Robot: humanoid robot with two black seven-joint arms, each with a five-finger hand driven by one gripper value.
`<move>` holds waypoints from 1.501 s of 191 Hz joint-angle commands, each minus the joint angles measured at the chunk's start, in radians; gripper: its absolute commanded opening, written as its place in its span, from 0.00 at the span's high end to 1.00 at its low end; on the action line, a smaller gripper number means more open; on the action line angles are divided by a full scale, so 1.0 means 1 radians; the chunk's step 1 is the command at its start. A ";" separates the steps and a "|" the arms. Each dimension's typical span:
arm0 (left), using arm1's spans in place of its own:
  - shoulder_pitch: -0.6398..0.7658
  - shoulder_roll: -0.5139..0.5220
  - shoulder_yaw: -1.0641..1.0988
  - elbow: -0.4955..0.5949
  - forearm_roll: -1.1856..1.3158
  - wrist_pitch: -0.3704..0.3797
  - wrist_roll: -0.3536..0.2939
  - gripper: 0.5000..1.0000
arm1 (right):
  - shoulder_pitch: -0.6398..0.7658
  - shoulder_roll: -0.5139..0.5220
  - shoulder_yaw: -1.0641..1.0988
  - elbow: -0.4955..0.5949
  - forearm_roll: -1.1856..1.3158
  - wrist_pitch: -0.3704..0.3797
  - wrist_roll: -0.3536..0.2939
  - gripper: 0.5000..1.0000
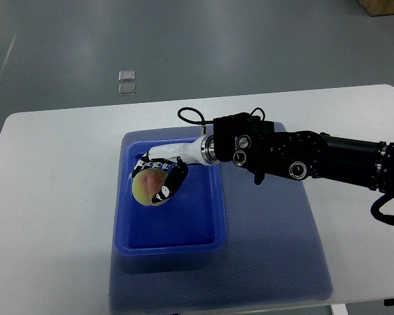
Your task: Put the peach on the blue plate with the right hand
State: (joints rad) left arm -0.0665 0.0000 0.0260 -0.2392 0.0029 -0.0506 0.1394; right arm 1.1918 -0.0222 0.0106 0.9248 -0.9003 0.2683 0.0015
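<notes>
white table, grey floor

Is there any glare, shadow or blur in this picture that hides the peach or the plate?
Top view: sharp overall, evenly lit. The peach is clear, partly covered by the fingers of the right hand. The blue plate shows only a soft sheen on its rim; faint streaks of glare lie on the floor.

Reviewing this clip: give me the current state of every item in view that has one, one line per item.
peach: held in the right hand, over the left side of the blue plate; contact with the plate floor cannot be told.
right hand: fingers curled around the peach.
blue plate: upright on the blue mat, otherwise empty.
blue mat: lying flat on the white table.
white table: supports mat and plate.
left hand: not in view.
</notes>
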 commanded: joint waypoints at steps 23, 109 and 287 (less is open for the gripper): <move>-0.001 0.000 0.000 0.000 0.000 0.000 0.000 0.00 | -0.024 0.005 0.002 -0.017 -0.006 0.003 0.002 0.37; 0.001 0.000 0.000 -0.002 0.000 0.000 0.000 0.00 | 0.068 -0.154 0.097 -0.001 0.034 0.022 0.008 0.14; 0.001 0.000 0.002 -0.014 0.006 0.000 0.002 0.00 | -0.546 -0.035 1.160 -0.195 0.751 0.042 0.267 0.14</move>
State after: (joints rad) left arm -0.0668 0.0000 0.0270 -0.2533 0.0093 -0.0521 0.1405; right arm 0.6556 -0.0748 1.1596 0.7500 -0.1784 0.3089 0.2650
